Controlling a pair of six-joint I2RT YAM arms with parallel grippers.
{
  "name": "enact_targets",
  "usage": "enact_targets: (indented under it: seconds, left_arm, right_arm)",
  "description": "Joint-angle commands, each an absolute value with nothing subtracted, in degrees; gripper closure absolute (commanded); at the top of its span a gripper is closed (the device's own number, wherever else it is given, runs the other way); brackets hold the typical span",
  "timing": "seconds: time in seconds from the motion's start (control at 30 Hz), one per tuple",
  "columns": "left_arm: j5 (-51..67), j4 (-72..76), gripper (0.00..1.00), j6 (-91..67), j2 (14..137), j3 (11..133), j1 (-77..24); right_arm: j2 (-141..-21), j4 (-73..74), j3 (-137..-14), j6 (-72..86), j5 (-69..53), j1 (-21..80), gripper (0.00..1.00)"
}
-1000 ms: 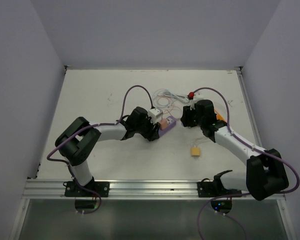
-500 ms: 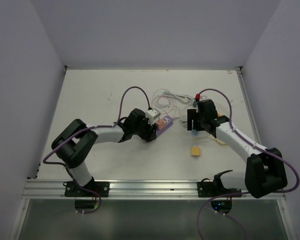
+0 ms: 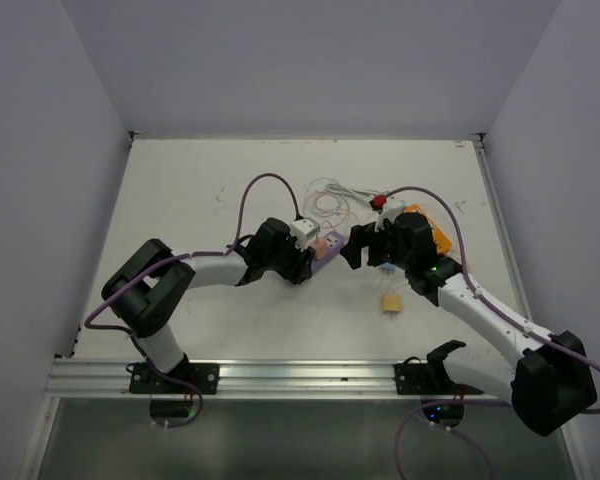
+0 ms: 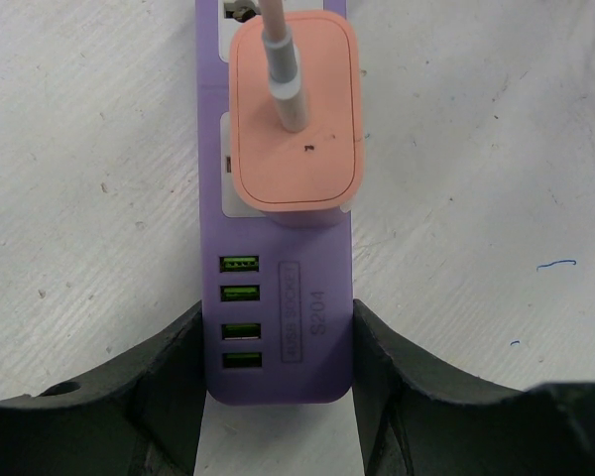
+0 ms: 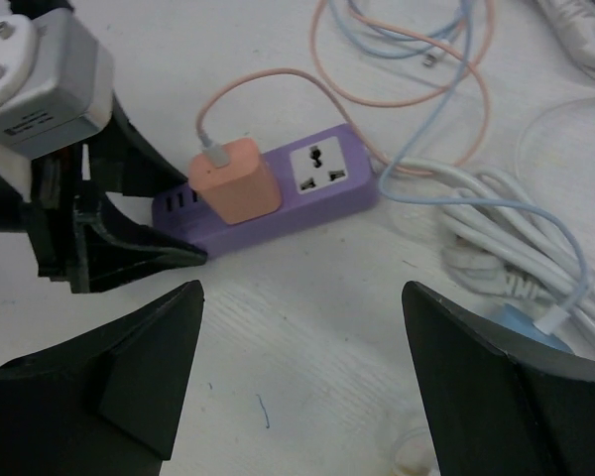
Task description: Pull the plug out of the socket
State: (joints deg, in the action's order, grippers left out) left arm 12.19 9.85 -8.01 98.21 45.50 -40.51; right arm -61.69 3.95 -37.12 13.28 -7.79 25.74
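Overhead, the left claw (image 3: 310,262) and right claw (image 3: 355,252) are facing each other over one scuffed white table (image 3: 180,190), with pale walls (image 3: 40,150) enclosing it.

Left wrist: the left claw is pinching one purple socket strip (image 4: 278,327), with one pink plug (image 4: 296,119) sitting seated just ahead.

Right wrist: the right claw is gaping wide and empty, the strip and plug lying ahead.

A small yellow block (image 3: 391,301) sits on my white bench (image 3: 200,190). A thin blue cable (image 5: 414,139) loops over a bundled white cord (image 5: 496,233).
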Motion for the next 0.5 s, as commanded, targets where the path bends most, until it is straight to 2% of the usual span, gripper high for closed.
enact_targets:
  seconds: [0.0, 0.47]
  left_arm:
    - [9.1, 1.6, 1.00, -9.4, 99.6, 42.5, -39.6]
    - [9.3, 1.1, 1.00, -9.4, 100.4, 43.1, -39.6]
  right_arm:
    - [-63.6, -7.5, -35.9, 10.3, -12.9, 28.3, 0.15]
    - [-77.6, -20.6, -37.4, 9.4, -14.0, 31.0, 0.15]
